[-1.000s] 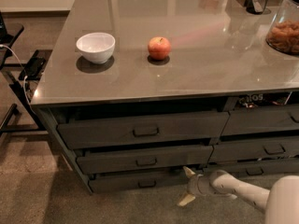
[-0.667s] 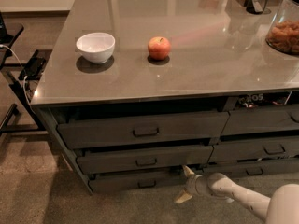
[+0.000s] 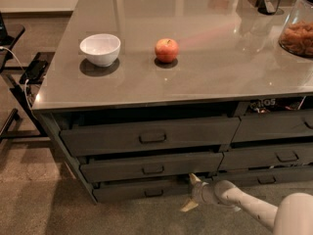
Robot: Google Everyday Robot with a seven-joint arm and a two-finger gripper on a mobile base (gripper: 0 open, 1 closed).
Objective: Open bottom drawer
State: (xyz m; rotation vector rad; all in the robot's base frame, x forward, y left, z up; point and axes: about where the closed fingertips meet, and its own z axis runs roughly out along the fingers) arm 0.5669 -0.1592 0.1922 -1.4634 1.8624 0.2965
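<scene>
On the counter point(image 3: 210, 72) the bowl point(image 3: 100, 48) sits left of the apple point(image 3: 167, 50), with a jar point(image 3: 297, 32) at the far right edge. Beneath the counter, the bottom drawer point(image 3: 132, 191) lies lowest in the left stack. The pincer point(image 3: 191, 192) is low down, just before that drawer's right end.

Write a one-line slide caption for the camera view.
Open gripper at the bottom drawer's right end, under a counter holding bowl and apple.
</scene>
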